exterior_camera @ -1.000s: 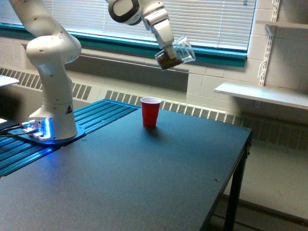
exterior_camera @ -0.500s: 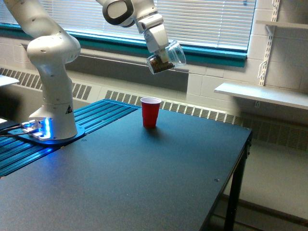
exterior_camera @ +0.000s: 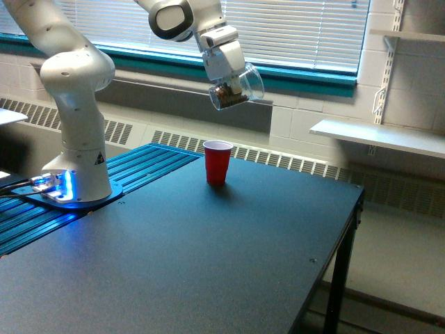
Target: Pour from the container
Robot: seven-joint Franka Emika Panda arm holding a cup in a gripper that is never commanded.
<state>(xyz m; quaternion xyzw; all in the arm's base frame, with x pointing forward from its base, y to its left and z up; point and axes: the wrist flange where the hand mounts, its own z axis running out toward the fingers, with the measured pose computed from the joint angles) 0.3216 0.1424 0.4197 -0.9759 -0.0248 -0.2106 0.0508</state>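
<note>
The container [exterior_camera: 238, 88], a small clear plastic cup, hangs in the air tilted on its side, with dark brown grains gathered at its lower left end. My gripper [exterior_camera: 229, 82] is shut on it, reaching down from the white arm. The cup sits above and a little to the exterior view's right of the red cup [exterior_camera: 217, 161], which stands upright and open on the dark table [exterior_camera: 208, 257]. A clear gap of air separates the two cups. I see nothing falling between them.
The arm's white base [exterior_camera: 76, 139] stands on a ribbed blue mat [exterior_camera: 139, 167] at the exterior view's left. The table's right edge [exterior_camera: 348, 229] drops off to the floor. A white wall shelf [exterior_camera: 379, 136] and a window with blinds lie behind.
The gripper carried the clear cup to the exterior view's left, closer to being over the red cup, and tipped it further so the grains sit at the lower end.
</note>
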